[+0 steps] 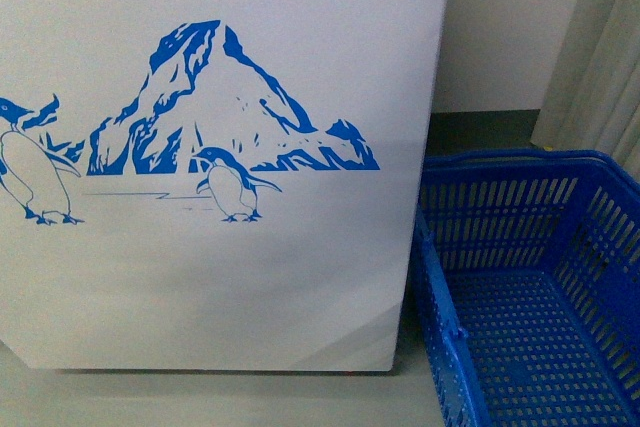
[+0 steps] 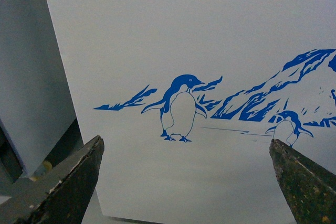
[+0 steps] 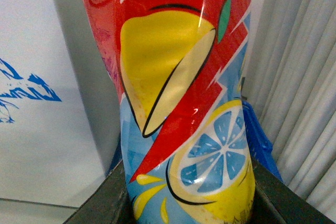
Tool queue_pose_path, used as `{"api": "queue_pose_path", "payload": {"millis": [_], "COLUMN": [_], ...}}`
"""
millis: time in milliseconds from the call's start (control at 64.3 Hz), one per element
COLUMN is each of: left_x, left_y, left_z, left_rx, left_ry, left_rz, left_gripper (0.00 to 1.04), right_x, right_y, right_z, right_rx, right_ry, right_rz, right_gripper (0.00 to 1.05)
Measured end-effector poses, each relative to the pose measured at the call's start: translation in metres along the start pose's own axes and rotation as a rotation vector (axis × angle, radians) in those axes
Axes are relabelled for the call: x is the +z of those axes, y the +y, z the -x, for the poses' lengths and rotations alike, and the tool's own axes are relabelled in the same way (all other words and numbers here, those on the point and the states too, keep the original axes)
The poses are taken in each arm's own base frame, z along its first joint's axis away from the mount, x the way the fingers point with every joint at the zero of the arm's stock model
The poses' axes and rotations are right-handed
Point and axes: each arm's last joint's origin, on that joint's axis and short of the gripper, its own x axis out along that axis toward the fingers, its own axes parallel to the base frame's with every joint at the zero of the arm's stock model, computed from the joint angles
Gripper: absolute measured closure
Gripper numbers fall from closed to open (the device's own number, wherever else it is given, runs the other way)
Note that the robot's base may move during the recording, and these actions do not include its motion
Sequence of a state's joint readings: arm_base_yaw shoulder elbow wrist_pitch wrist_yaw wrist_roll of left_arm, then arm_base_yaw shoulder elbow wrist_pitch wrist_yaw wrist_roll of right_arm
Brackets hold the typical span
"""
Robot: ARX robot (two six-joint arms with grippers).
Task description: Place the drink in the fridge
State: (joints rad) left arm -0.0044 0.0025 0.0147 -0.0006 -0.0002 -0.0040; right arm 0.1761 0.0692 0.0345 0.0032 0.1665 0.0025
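Note:
The fridge fills the front view as a white wall with a blue mountain and penguins, a strip of blue rim at its top. Neither arm shows in that view. In the left wrist view the same fridge face stands close ahead; my left gripper is open, its dark fingertips wide apart with nothing between them. In the right wrist view the drink fills the middle, its red, yellow and blue label towards the camera. My right gripper is shut on its lower part. Its cap is out of view.
A blue plastic basket stands on the floor right of the fridge, touching or nearly touching its side. Pale curtains hang behind it at the right. A grey panel stands beside the fridge's other edge.

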Motion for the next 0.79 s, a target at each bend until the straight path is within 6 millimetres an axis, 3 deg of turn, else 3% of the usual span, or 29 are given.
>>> {"api": "queue_pose_path", "payload": {"millis": [264, 793], "left_x": [0.0, 0.0], "left_y": [0.0, 0.0], "left_z": [0.0, 0.0], "left_rx": [0.0, 0.0], "left_ry": [0.0, 0.0], "left_rz": [0.0, 0.0], "left_gripper": [0.08, 0.08], "right_x": [-0.004, -0.004], "right_y": [-0.012, -0.013], "right_z": [0.001, 0.001], "right_rx": [-0.016, -0.009], "right_ry": [-0.014, -0.017], "right_rz": [-0.002, -0.002], "right_gripper": [0.63, 0.63]}}
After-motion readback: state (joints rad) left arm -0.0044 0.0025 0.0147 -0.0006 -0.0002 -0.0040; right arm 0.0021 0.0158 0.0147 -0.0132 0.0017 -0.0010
